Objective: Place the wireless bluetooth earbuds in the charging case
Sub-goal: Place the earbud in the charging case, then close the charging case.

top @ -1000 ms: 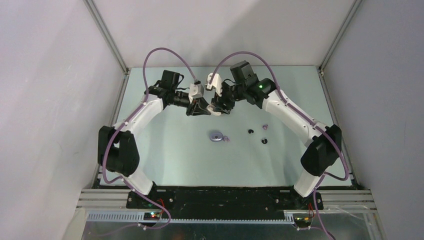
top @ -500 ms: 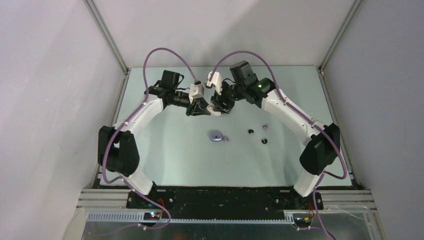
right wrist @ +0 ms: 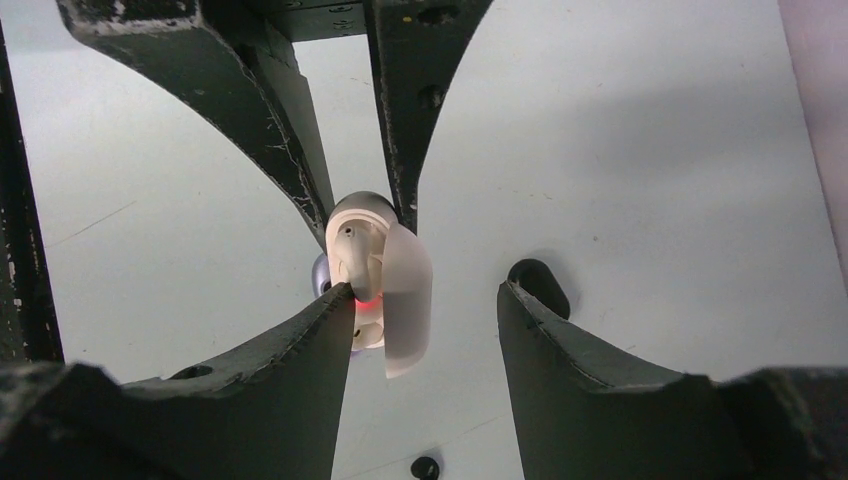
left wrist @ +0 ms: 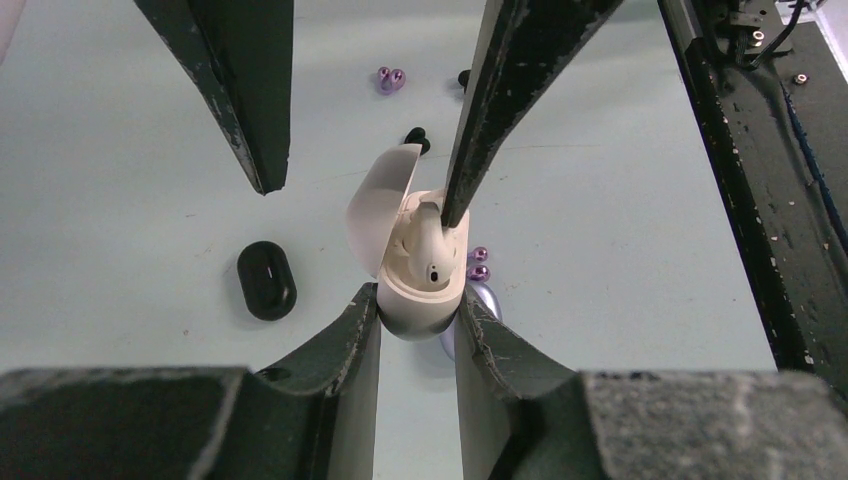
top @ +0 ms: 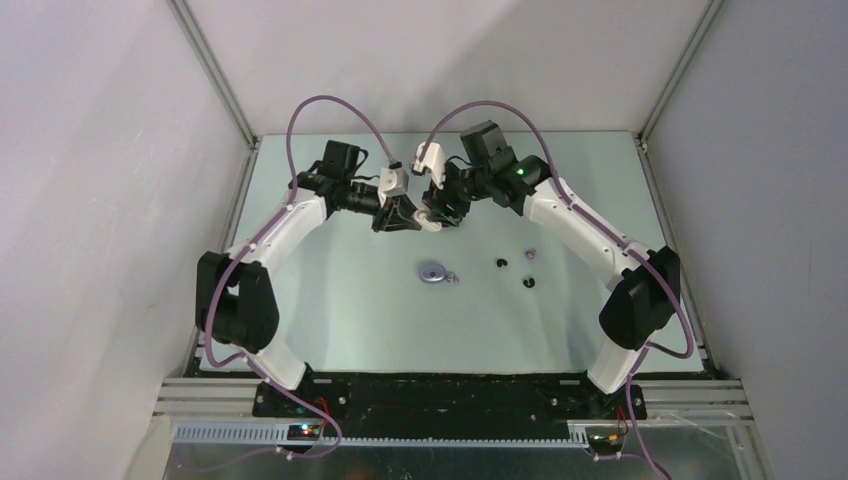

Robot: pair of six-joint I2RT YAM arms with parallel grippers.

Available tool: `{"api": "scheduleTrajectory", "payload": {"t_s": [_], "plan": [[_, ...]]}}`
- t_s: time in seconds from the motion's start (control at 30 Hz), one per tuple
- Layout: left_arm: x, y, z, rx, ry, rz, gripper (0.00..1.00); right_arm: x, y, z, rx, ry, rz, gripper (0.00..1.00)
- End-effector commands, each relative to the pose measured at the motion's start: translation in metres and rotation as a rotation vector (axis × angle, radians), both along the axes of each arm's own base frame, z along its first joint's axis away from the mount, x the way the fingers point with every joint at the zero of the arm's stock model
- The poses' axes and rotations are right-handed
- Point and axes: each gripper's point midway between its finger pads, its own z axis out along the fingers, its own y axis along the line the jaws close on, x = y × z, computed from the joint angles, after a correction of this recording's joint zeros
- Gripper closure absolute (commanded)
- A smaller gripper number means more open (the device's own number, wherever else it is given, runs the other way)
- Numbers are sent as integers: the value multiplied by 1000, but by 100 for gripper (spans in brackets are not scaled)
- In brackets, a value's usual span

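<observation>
My left gripper (top: 402,216) (left wrist: 418,306) is shut on a white charging case (left wrist: 412,312) and holds it above the table with its lid (left wrist: 384,205) open. A white earbud (left wrist: 432,256) sits in the case. My right gripper (top: 440,210) (right wrist: 425,292) is open. One of its fingertips (left wrist: 447,210) touches the earbud, also seen in the right wrist view (right wrist: 357,258). Loose lavender earbuds (top: 452,279) (left wrist: 479,263) lie by a lavender case (top: 432,272). More lavender buds (top: 530,253) and two black buds (top: 501,263) (top: 529,282) lie to the right.
A closed black case (left wrist: 266,280) (right wrist: 538,281) lies on the pale green table (top: 340,310) below the grippers. Grey walls and metal frame rails (top: 215,70) surround the table on three sides.
The right gripper has edged slightly toward the case held by the left gripper. Nothing else has visibly moved.
</observation>
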Motion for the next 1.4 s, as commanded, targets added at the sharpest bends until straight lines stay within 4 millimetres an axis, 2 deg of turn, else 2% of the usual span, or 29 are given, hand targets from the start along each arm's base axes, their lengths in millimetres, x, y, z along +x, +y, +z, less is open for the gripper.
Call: {"api": "scheduleTrajectory", "payload": {"t_s": [0.0,0.23,0.4,0.5,0.6,0.77,0.97,1.2,1.37], "plan": [[-1,-6,32,-51,-82,-21,100,4,12,16,27,-69,11,41],[0,-5,31,-47,-75,-10,100,4,22,17,30,-85,-1,41],[1,-5,31,-47,-75,-4,100,2,20,20,26,-86,6,41],[2,-4,31,-54,-55,13,100,-9,14,32,57,-75,57,36],[4,-3,31,-62,-39,25,100,-27,9,57,146,-25,112,31],[3,-4,32,-71,-36,24,100,-26,-3,72,202,25,81,29],[2,-3,32,-65,-35,17,100,2,-15,68,215,28,-24,31],[3,-2,32,-58,-44,11,100,12,-13,49,173,40,-42,32],[2,-2,32,-53,-45,9,100,19,-10,43,154,24,-56,33]]}}
